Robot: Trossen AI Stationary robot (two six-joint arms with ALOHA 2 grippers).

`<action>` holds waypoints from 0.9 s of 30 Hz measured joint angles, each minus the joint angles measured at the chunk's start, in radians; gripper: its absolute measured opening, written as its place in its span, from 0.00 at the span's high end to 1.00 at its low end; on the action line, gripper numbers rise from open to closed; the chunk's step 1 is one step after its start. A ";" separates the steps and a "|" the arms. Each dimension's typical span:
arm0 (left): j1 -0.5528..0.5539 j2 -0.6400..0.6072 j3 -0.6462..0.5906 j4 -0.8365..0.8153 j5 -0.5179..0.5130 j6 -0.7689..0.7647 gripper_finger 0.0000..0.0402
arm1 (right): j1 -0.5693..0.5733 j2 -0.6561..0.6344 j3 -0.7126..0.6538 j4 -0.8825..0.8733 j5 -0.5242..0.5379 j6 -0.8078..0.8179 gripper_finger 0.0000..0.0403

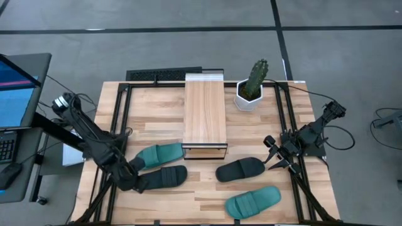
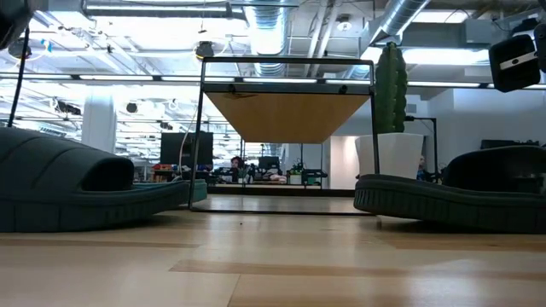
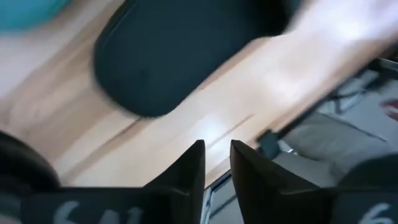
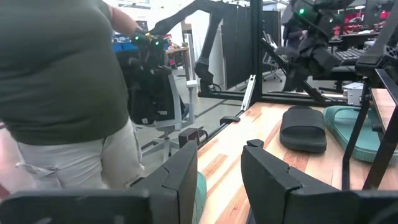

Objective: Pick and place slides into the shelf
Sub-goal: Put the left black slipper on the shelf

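Note:
In the high view two slides lie left of the shelf's near end: a teal slide [image 1: 157, 155] and a black slide [image 1: 164, 177]. Another black slide [image 1: 240, 169] and a second teal slide [image 1: 252, 202] lie to the right. The shelf [image 1: 204, 116] stands mid-table on its black frame. My left gripper [image 1: 135, 179] hovers at the left end of the left black slide [image 3: 168, 56], fingers narrowly open, the slide ahead of them. My right gripper [image 1: 273, 156] is open, just right of the right black slide.
A cactus in a white pot [image 1: 251, 88] stands right of the shelf's far end. A person in a green shirt [image 4: 56, 93] stands beside the table. A laptop [image 1: 16, 94] sits off the table's left. Bare wood lies along the near edge [image 1: 188, 207].

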 joint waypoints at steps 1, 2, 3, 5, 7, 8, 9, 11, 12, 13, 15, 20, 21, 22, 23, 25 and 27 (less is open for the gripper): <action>0.000 0.014 0.000 -0.004 0.016 -0.040 0.82 | 0.000 0.000 0.000 0.000 0.000 0.000 0.72; -0.001 0.029 0.000 -0.002 0.024 -0.076 0.81 | 0.000 0.000 0.000 0.000 0.000 0.000 0.72; -0.001 0.042 0.000 0.004 0.022 -0.106 0.80 | 0.000 0.000 0.000 0.000 0.000 0.000 0.72; -0.003 0.068 0.000 0.019 0.006 -0.157 0.78 | 0.000 0.000 0.000 0.000 0.000 0.000 0.72; -0.003 0.097 0.000 0.029 -0.006 -0.193 0.76 | 0.000 0.000 0.000 0.000 0.000 0.000 0.72; -0.003 0.113 0.000 0.035 -0.006 -0.214 0.75 | 0.000 0.000 0.000 0.000 0.000 0.000 0.72; -0.003 0.125 0.000 0.039 -0.006 -0.239 0.74 | 0.000 0.000 0.000 0.000 0.000 0.000 0.72; -0.003 0.146 0.000 0.039 -0.005 -0.293 0.72 | 0.000 0.000 0.000 0.000 0.000 0.000 0.72; -0.003 0.158 0.000 0.038 -0.004 -0.309 0.71 | 0.000 0.000 0.000 0.000 0.000 0.000 0.72; -0.003 0.166 0.000 0.032 -0.001 -0.330 0.70 | 0.000 0.000 0.000 0.000 0.000 0.000 0.72; -0.003 0.175 0.000 0.029 -0.001 -0.371 0.68 | 0.000 0.000 0.000 0.000 0.000 0.000 0.72; -0.002 0.177 0.000 0.030 -0.032 -0.406 0.66 | 0.000 0.000 0.000 0.000 0.000 0.000 0.72; -0.002 0.176 0.000 0.030 -0.031 -0.407 0.65 | 0.000 0.000 0.000 0.000 0.000 0.000 0.72; -0.002 0.174 0.000 0.030 -0.030 -0.407 0.65 | 0.000 0.000 0.000 0.000 0.000 0.000 0.72; -0.002 0.174 0.000 0.028 -0.028 -0.407 0.65 | 0.000 0.000 0.000 0.000 0.000 0.000 0.72; -0.003 0.174 0.000 0.002 -0.021 -0.407 0.65 | 0.000 0.000 0.000 0.000 0.000 0.000 0.72; -0.002 0.174 0.000 -0.036 0.017 -0.405 0.65 | 0.000 0.000 0.000 0.000 0.000 0.000 0.72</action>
